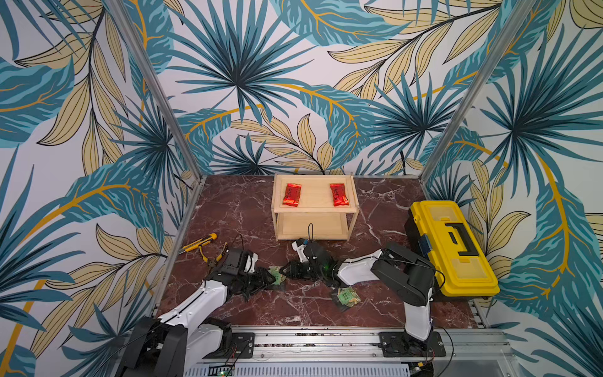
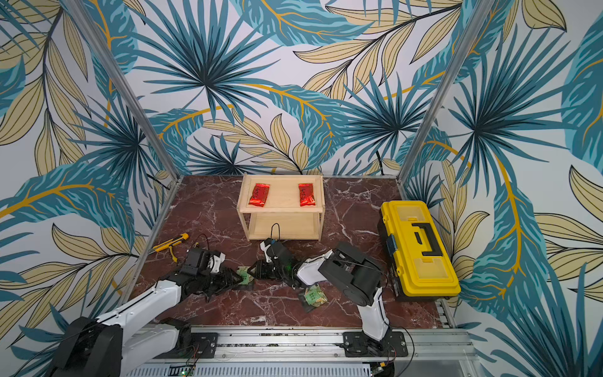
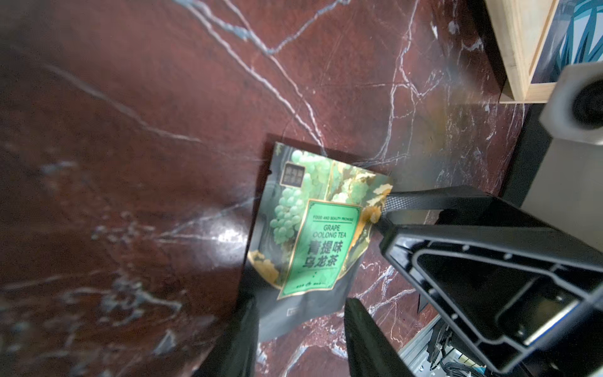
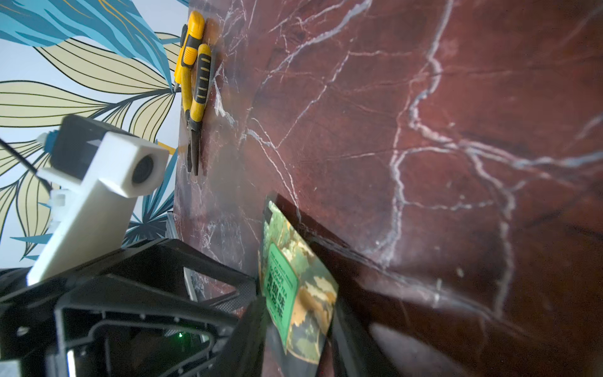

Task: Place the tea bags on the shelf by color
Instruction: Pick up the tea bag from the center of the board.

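Before the pale wooden two-tier shelf [image 1: 315, 210], the right gripper was closing on a green-and-gold squarish tea bag [image 3: 313, 235]; the left gripper was still part open.

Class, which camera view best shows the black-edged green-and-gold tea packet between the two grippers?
The left wrist view: the black-edged green-and-gold tea packet faces it, print legible. The right wrist view sees it obliquely; in both top views it is tiny and partly hidden.
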